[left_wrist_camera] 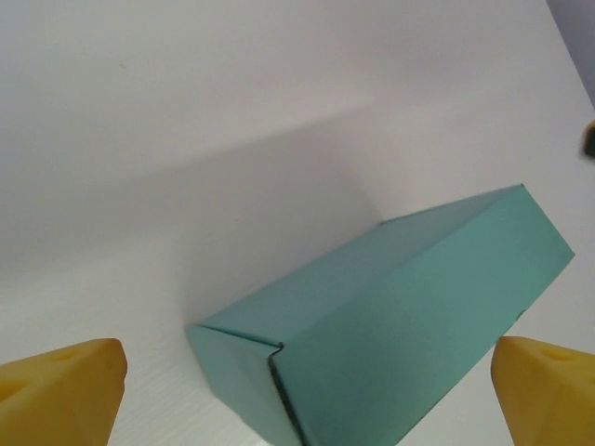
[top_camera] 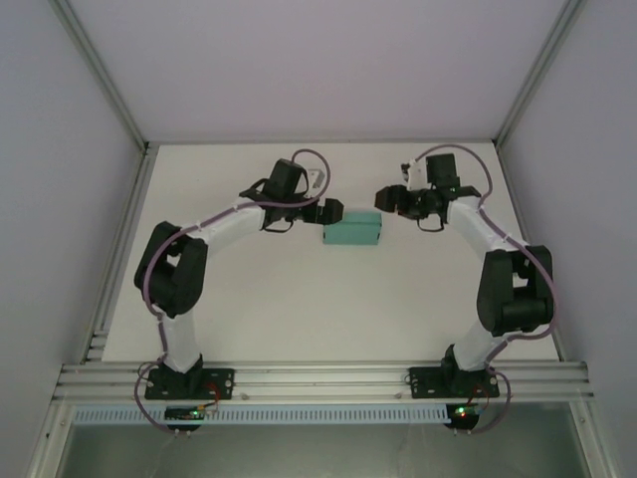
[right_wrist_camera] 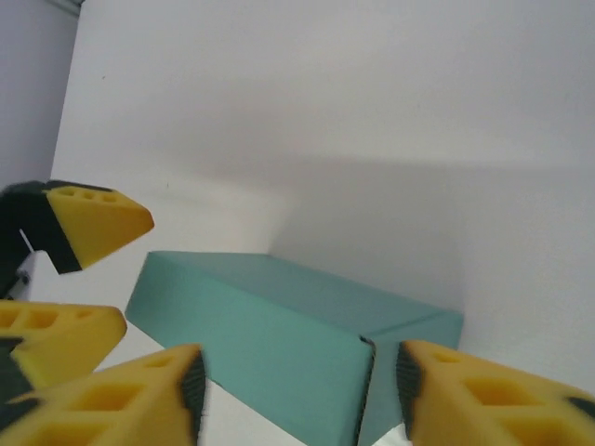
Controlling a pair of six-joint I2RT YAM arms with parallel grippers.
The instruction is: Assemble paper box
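the paper box looks closed, so the open left gripper and open right gripper should back straight off without nudging it.

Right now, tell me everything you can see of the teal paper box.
The paper box is a small, plain teal rectangular carton of thin matte card, folded shut, a seam showing at one end corner. It lies flat on the white table, between the left gripper and the right gripper, both open. Only the table visibly touches it.
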